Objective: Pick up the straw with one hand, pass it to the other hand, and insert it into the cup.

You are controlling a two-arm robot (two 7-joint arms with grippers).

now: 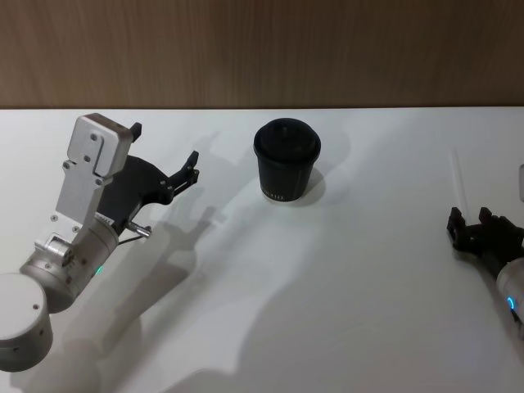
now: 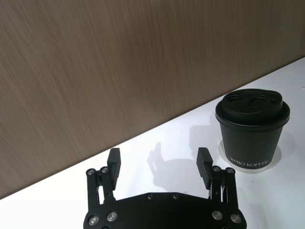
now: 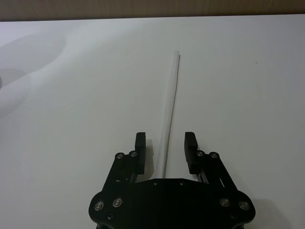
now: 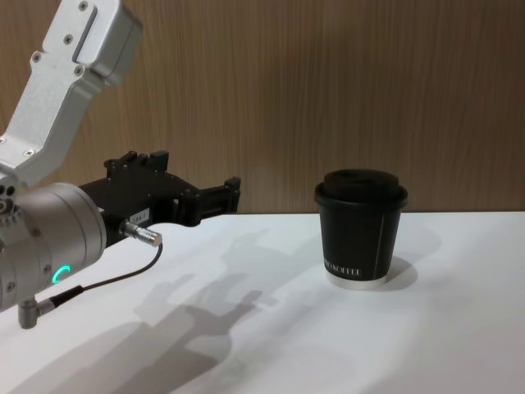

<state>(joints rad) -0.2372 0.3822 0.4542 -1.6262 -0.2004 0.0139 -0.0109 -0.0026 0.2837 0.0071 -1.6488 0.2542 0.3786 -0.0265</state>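
One worry: the right gripper (image 3: pixel 165 143), partly open and closing, straddles only the near end of the straw (image 3: pixel 171 95), flat on the table (image 1: pixel 344 270) well right of the cup (image 1: pixel 286 160). Pinched there, it may tilt or slip. The left gripper (image 2: pixel 158 157) hovers open left of the cup.

White lettering on the cup (image 2: pixel 251 136) reads "XPRO KOFFEE".

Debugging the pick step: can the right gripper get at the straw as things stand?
Likely yes. The right gripper is partly open and closing, and the straw lies flat on the table in line between its jaws, with nothing near it; the cup stands well off to the left.
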